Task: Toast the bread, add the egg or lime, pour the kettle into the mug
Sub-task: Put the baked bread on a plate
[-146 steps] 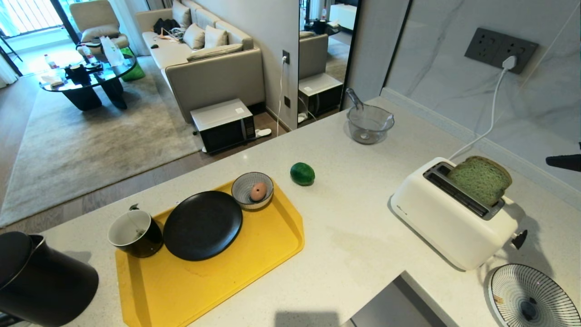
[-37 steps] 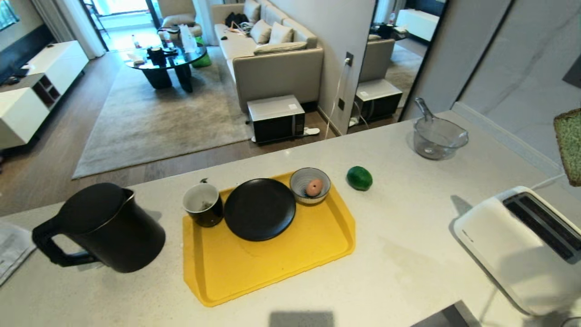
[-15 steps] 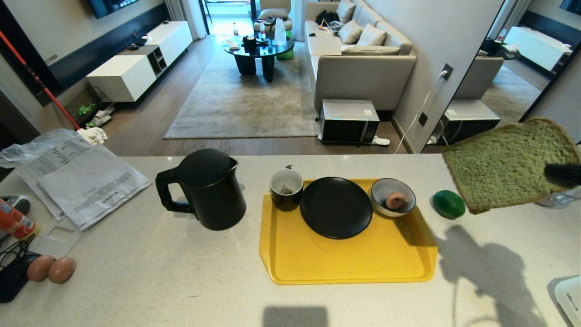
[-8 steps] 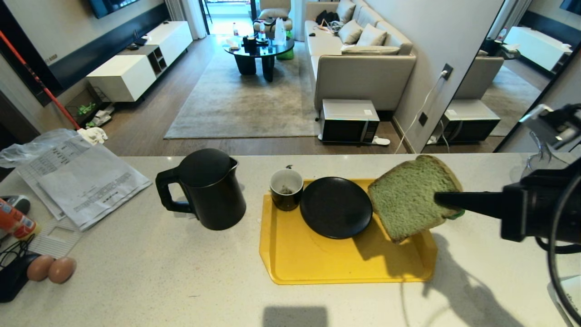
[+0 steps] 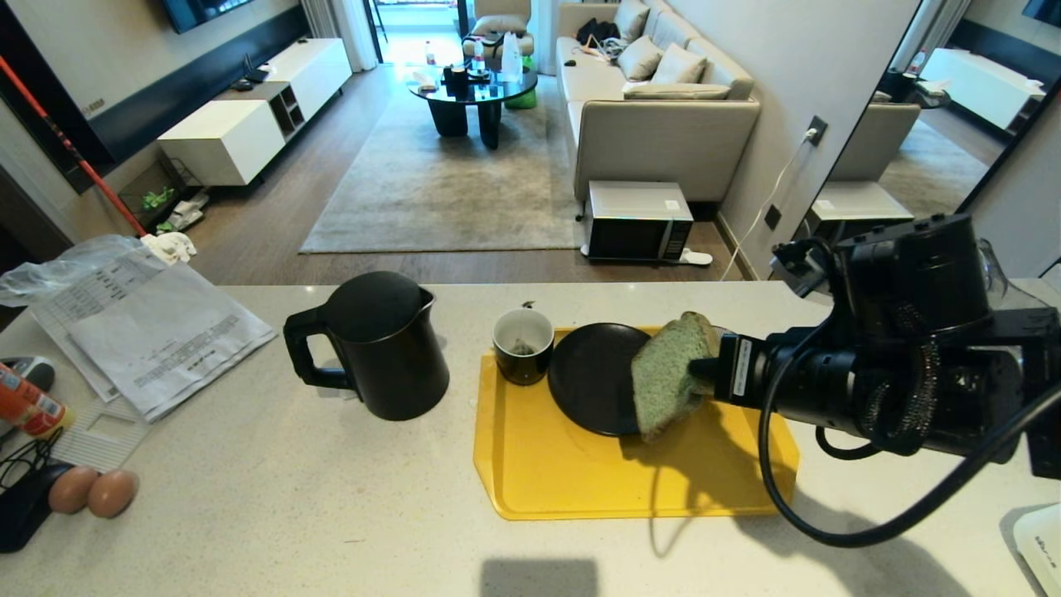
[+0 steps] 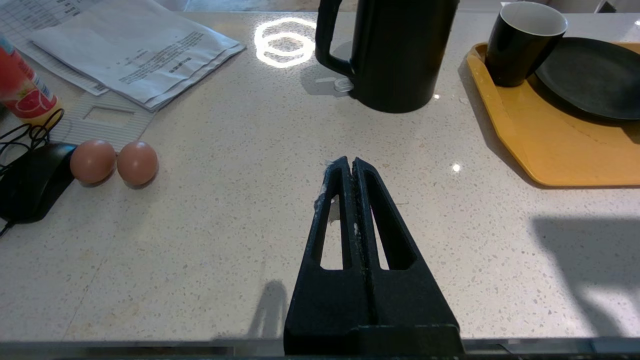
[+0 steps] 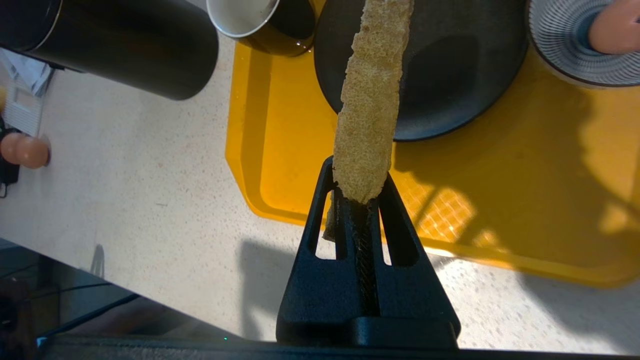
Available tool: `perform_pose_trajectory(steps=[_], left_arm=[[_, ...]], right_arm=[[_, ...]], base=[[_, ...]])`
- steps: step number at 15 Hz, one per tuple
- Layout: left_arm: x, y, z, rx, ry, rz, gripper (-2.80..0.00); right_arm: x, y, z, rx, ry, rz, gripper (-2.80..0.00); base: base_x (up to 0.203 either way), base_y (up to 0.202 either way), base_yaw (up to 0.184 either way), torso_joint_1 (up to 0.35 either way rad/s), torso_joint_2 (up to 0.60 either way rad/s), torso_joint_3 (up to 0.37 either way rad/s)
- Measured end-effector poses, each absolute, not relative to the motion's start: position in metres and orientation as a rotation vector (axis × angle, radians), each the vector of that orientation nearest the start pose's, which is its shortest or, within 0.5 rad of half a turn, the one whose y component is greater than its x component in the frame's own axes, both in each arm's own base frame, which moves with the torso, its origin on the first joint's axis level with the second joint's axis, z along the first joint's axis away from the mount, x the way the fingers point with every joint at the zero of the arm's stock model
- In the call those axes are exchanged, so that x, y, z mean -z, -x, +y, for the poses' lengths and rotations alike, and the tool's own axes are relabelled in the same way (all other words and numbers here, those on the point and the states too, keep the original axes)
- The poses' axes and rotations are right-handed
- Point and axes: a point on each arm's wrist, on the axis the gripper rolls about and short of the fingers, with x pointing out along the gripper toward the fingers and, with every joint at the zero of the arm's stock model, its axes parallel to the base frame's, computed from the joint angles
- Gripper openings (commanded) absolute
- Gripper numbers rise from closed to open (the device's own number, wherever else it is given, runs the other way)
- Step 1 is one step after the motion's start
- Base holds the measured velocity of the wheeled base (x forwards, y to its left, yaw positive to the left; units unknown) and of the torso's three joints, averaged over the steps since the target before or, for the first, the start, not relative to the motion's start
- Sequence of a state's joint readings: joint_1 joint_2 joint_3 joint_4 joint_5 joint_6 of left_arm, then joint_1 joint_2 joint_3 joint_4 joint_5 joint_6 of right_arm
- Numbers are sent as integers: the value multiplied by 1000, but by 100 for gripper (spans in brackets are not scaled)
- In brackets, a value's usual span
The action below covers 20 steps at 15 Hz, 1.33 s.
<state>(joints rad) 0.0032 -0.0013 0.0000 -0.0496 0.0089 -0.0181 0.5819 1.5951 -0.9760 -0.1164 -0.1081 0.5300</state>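
My right gripper (image 5: 703,371) (image 7: 358,176) is shut on one edge of the pale green bread (image 5: 666,384) (image 7: 371,90). It holds the slice on edge, well above the black plate (image 5: 590,377) (image 7: 452,60) on the yellow tray (image 5: 572,485). The mug (image 5: 522,345) (image 7: 260,20) stands at the tray's left corner, with the black kettle (image 5: 377,348) (image 6: 400,50) left of it. An egg (image 7: 616,25) lies in the striped bowl (image 7: 565,47). The lime is hidden behind my right arm. My left gripper (image 6: 348,163) hovers shut and empty over bare counter.
Two loose eggs (image 5: 91,491) (image 6: 115,161) lie near the counter's left front. Papers (image 5: 149,332) and a red bottle (image 5: 25,406) sit at the far left. The toaster's corner (image 5: 1036,539) shows at the lower right. The counter's far edge drops to the living room floor.
My right arm has swung left across the tray, carrying the bread from above the tray's right end to over the plate, still roughly on edge. The left arm stayed still.
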Motion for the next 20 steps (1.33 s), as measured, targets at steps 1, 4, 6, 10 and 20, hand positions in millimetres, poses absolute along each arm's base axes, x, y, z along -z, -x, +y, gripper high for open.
perform_pose_trajectory(steps=[1, 4, 6, 10, 20], left_arm=[[-81, 23, 0, -12, 18, -51, -280], [-81, 23, 0, -12, 18, -51, -280], [-81, 23, 0, -12, 18, -51, -280], [-81, 23, 0, -12, 18, -51, -280], [-81, 23, 0, -12, 18, -51, -280]], right_arm=[[-204, -241, 159, -321, -333, 590, -280], [-188, -252, 177, -295, -304, 580, -280], [-178, -260, 191, -270, -288, 549, -280], [-170, -276, 211, -274, -280, 538, -280], [-154, -301, 227, -258, -280, 555, -280]], base=[[0, 0, 0, 0, 0, 0], [0, 0, 0, 0, 0, 0], [0, 0, 0, 0, 0, 0], [0, 0, 0, 0, 0, 0], [0, 0, 0, 0, 0, 0]])
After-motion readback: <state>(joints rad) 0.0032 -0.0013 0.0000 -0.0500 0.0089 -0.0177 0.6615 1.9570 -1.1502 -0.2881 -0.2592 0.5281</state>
